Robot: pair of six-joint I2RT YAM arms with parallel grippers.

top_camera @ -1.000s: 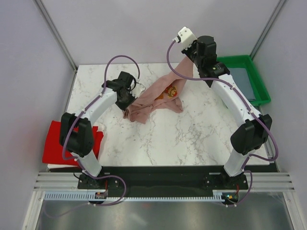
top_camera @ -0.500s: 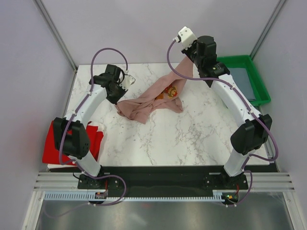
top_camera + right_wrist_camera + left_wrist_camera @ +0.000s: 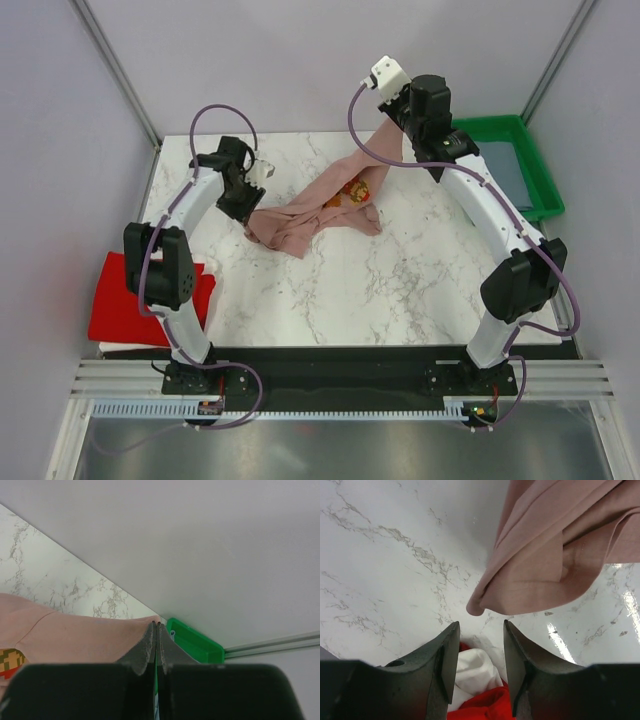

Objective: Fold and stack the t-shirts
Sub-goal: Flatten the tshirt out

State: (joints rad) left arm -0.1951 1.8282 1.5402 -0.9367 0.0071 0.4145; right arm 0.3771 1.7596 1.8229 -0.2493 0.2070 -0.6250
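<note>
One green tray (image 3: 495,122) near pink tee (image 3: 305,218)

Top view: high behind the arm bases, looking down on the whole table (image 3: 400,290). Left wrist: close, facing down. Right wrist: close, facing the back wall (image 3: 200,555). Shared by all: pink shirt (image 3: 300,225).

The elbow of the left arm (image 3: 162,272) covers part of the red t-shirt (image 3: 115,315), and the left edge of the right wrist view cuts off the chest graphic (image 3: 9,661) of the pink t-shirt (image 3: 75,637).
</note>
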